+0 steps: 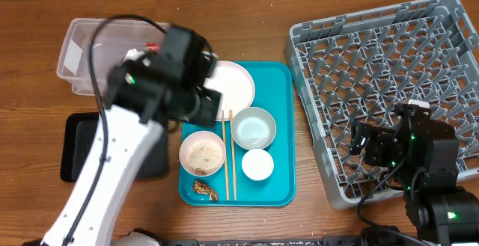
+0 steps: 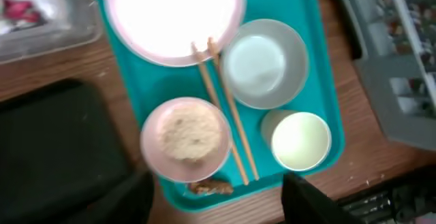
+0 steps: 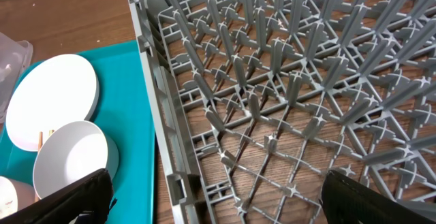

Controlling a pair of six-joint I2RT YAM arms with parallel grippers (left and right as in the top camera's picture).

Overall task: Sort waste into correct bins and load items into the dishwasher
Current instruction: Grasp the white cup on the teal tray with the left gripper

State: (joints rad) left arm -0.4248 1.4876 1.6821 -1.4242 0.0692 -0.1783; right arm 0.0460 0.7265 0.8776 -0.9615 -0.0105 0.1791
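My left gripper [image 2: 218,207] is open and empty, hovering above the teal tray's left side. Below it are a pink bowl of rice [image 2: 185,137], a brown food scrap [image 2: 210,187], a pale bowl [image 2: 264,64], a white cup [image 2: 300,141] and the white plate [image 2: 174,16]. The red wrapper [image 2: 17,7] lies in the clear tub [image 2: 48,37], with something white beside it. The black tray [image 2: 54,149] is to the left. My right gripper [image 3: 218,200] is open and empty over the grey dish rack [image 3: 286,81].
Two chopsticks [image 1: 228,156] lie on the teal tray [image 1: 281,104] between the bowls. The left arm [image 1: 150,89] covers part of the clear tub [image 1: 75,59] and the plate [image 1: 236,85]. The dish rack [image 1: 389,66] fills the right side.
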